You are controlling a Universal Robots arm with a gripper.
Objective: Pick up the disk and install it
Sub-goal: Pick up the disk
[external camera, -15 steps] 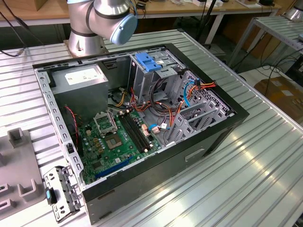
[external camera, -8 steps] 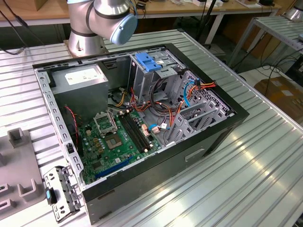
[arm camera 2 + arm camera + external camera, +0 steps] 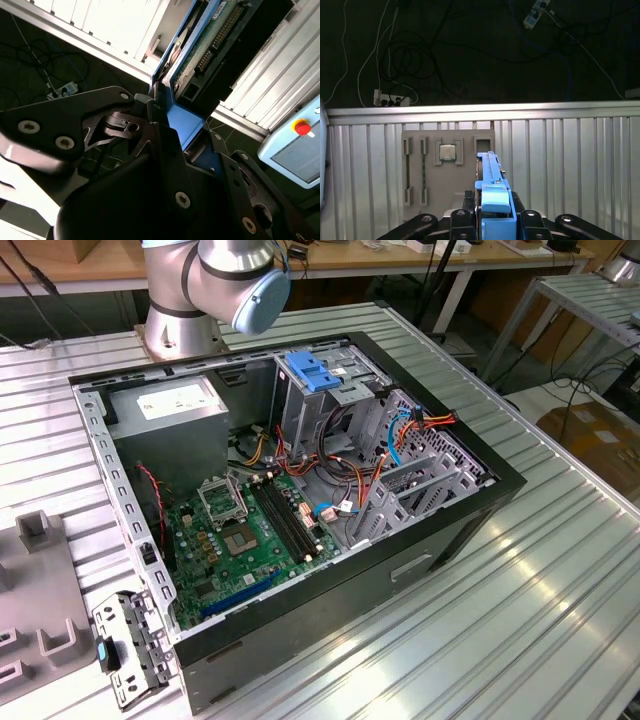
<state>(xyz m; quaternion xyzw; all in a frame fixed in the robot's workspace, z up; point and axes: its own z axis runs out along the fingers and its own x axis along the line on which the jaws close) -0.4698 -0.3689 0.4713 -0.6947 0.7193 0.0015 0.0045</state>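
Note:
In both wrist views my gripper is shut on the disk, held edge-on by its blue plastic bracket above the ribbed metal table. In the second wrist view the gripper clamps the blue bracket between black fingers, and the disk shows its green circuit-board side. In the exterior view the open computer case lies on its side on the table, with a metal drive cage with a blue handle at its far end.
Inside the case are a green motherboard, a grey box with a white sticker and loose cables. A grey fixture tray holding a chip lies below the disk. A pendant with a red button is nearby.

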